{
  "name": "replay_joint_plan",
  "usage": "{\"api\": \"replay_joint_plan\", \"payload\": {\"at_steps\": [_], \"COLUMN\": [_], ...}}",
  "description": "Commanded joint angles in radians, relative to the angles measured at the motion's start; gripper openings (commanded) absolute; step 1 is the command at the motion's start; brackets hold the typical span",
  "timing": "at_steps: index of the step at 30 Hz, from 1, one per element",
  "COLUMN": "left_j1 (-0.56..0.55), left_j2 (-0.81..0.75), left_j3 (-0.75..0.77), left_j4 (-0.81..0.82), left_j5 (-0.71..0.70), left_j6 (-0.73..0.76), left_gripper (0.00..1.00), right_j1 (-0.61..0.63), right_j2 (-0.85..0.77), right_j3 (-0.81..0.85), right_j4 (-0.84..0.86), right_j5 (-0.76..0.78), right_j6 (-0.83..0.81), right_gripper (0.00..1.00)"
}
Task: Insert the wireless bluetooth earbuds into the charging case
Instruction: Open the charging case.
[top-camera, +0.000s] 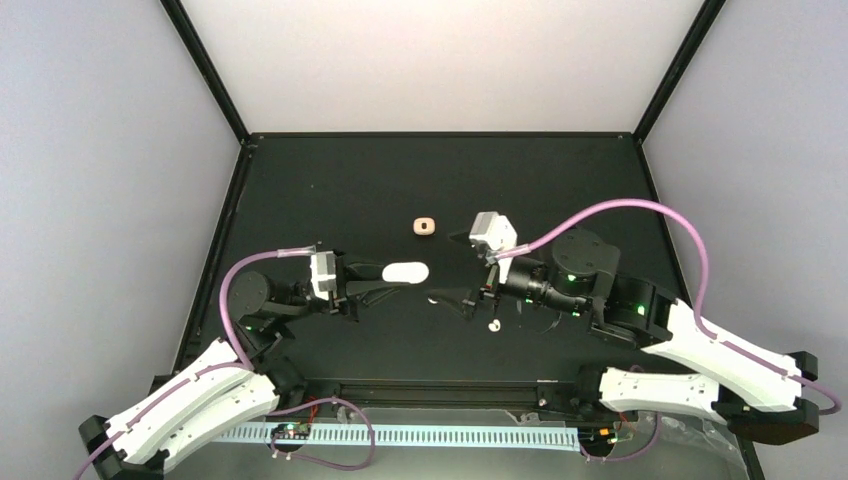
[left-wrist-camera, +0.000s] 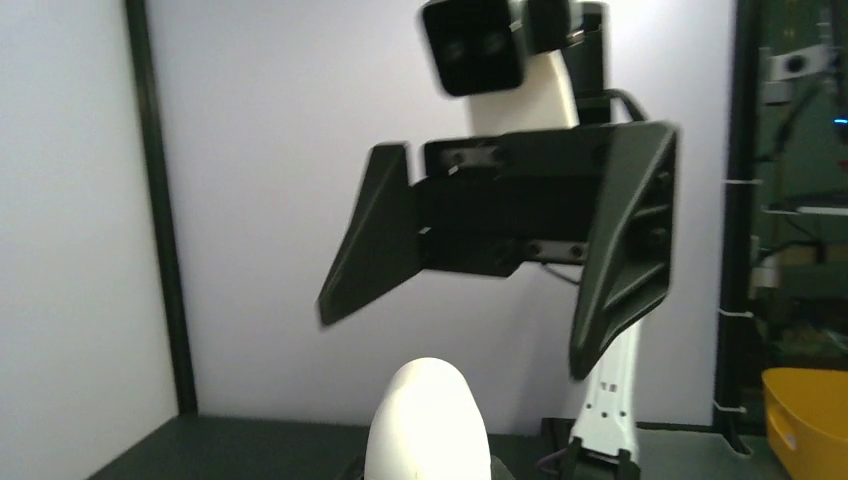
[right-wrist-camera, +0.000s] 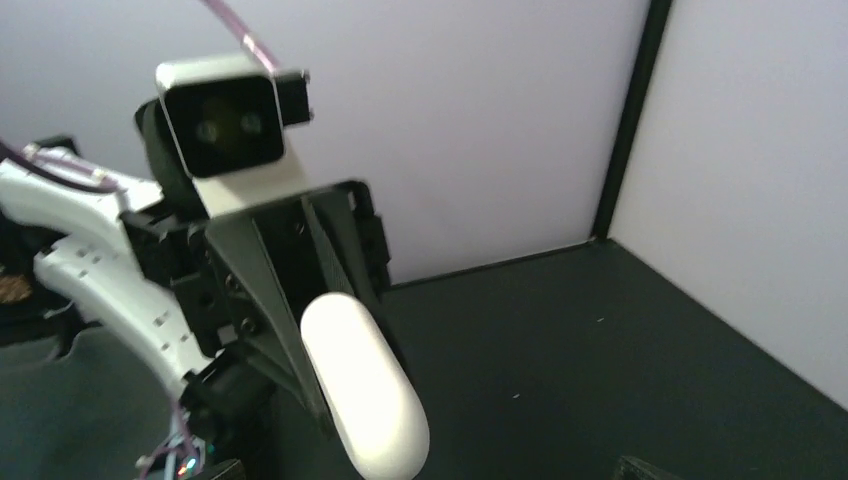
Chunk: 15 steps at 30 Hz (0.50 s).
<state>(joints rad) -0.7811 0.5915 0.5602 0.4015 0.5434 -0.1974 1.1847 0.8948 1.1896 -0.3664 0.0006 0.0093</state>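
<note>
The left gripper (top-camera: 382, 277) was clamped tight on one end of the white oval charging case (top-camera: 406, 272), whose free end pointed toward the right arm. The right gripper (top-camera: 446, 268) faced the case from just beside it, jaws spread wide and holding nothing. One tiny white earbud (top-camera: 493, 325) lay on the desk (top-camera: 330, 190) close by the right wrist. The other earbuds could not be made out. A small tan squarish item (top-camera: 426, 226) sat further back, apart from both arms.

No open lid or socket showed in any view, so the case looked shut. The step in hand seemed to be bringing the right gripper onto the case. To do it well, the right gripper would need to come squarely over the free end of the case. It should line up its jaws first, so that the case was not knocked askew, and then pinch it gently across its body. The left gripper would need to hold the case steady and turn its opening upward.
</note>
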Motion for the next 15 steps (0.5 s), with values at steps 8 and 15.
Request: {"api": "replay_joint_plan", "payload": {"at_steps": [8,15], "left_j1": [-0.004,-0.004], "left_j2": [0.065,0.069], "left_j3": [0.062,0.064], "left_j4": [0.121,0.12], "left_j5": [0.278,0.282], "left_j6": [0.07,0.073], "left_gripper": [0.02,0.02], "right_j1": [-0.003,-0.004], "right_j2": [0.023,0.053], "right_j3": [0.059,0.076], "right_j4": [-0.054,-0.077], "right_j5": [-0.083,-0.071], "right_j6": [0.02,0.025], "right_gripper": [0.92,0.91]}}
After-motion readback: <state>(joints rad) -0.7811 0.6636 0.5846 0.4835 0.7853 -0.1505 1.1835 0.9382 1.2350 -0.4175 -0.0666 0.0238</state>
